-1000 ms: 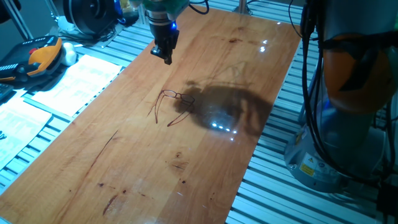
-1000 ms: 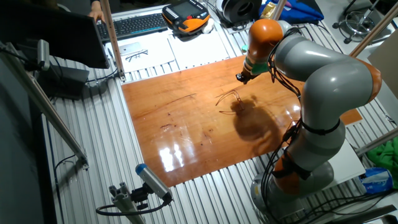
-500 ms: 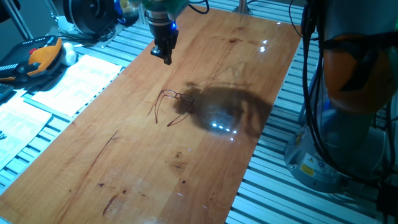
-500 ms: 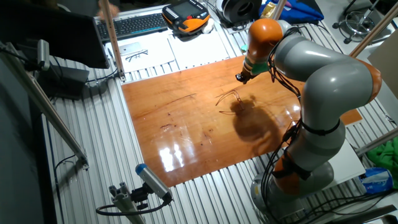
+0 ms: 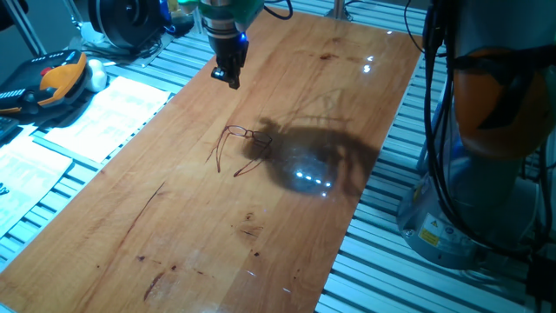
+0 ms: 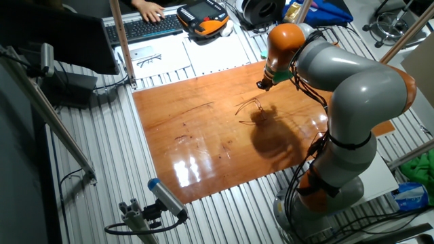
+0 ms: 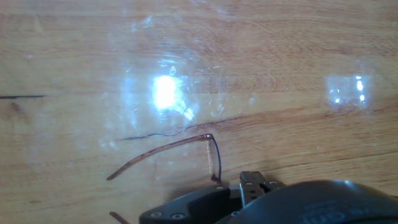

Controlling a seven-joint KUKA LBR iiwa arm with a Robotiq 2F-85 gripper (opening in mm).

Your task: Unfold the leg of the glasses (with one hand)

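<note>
From one fixed view I see the glasses (image 5: 241, 146) lying on the wooden surface (image 5: 347, 96), legs splayed, the hand (image 5: 228, 74) hovering well apart. From the other fixed view, the hand (image 6: 262, 83) hovers apart from them too. In the hand view one leg shows; the jaws stand shut.

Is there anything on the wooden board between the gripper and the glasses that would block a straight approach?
Nothing visible does. The gripper hangs above the wooden board, apart from the glasses, and only bare wood lies between them. The other fixed view agrees.
</note>
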